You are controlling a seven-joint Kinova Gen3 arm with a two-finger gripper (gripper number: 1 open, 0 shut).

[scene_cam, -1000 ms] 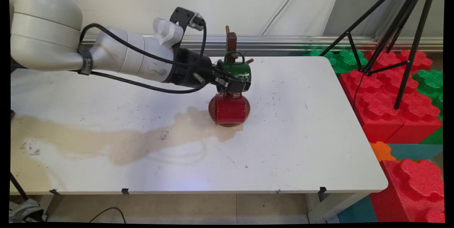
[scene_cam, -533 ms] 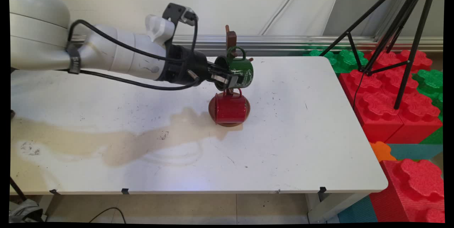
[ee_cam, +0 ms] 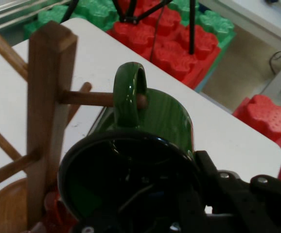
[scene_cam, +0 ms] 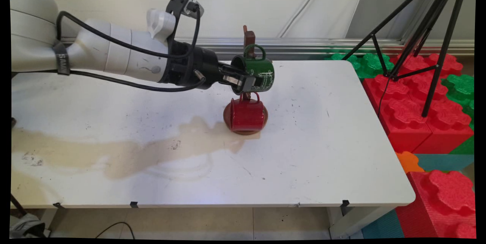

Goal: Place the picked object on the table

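- One green mug (scene_cam: pixel 259 73) lay on its side, axis horizontal, mouth toward the arm, handle up.
- End effector (scene_cam: pixel 246 82) pinched its rim beside the wooden rack (ee_cam: pixel 47 116).

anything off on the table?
No: a large tan shadow sprawls across the white table from its left edge to the mug tree's base, cast by the arm.
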